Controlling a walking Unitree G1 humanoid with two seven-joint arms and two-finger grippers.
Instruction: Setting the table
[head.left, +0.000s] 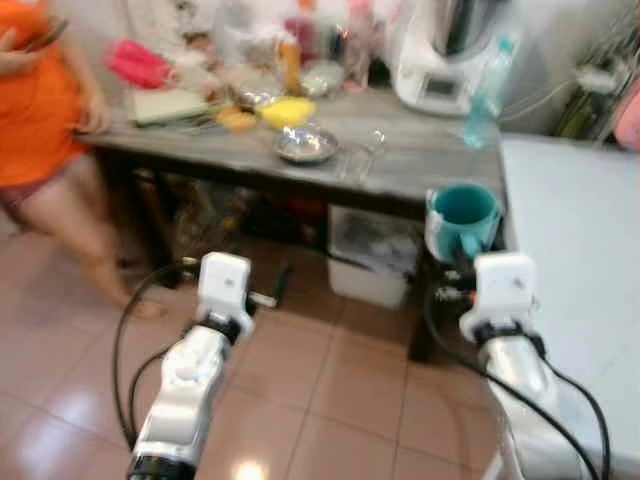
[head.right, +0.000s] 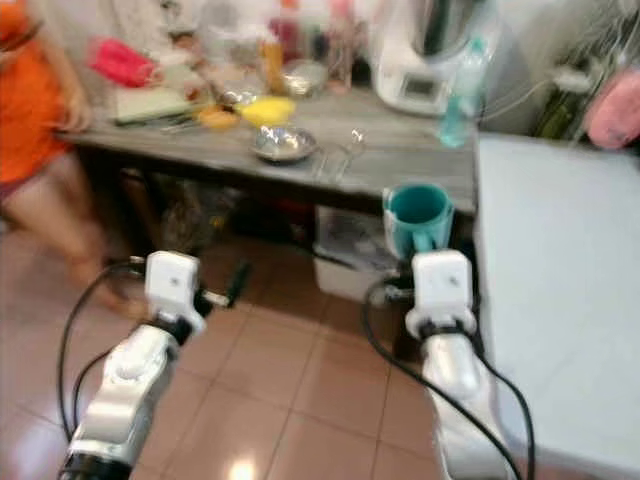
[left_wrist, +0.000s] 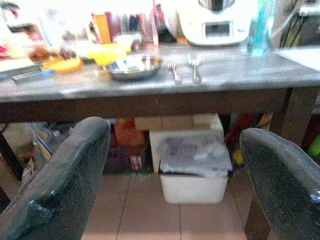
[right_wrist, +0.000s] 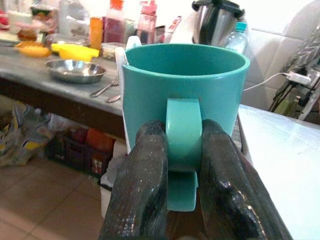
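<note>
Right gripper (right_wrist: 182, 165) clenched on teal mug (right_wrist: 185, 95) handle, beside grey table (head.left: 420, 165), left gripper (left_wrist: 175, 180) fingers spread, steel bowl (head.left: 306, 145) on table

I see the bowl (head.left: 306, 146) on the table (head.left: 420, 165), fork (left_wrist: 173, 71) and spoon (left_wrist: 195, 69) just right of it

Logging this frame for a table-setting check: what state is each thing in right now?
Teal mug: upright, held by its handle, off the table.
Right pincer: shut on the mug handle.
Left pincer: open, holding nothing.
Steel bowl: upright on the grey table.
Fork and spoon: lying flat beside the bowl.
</note>
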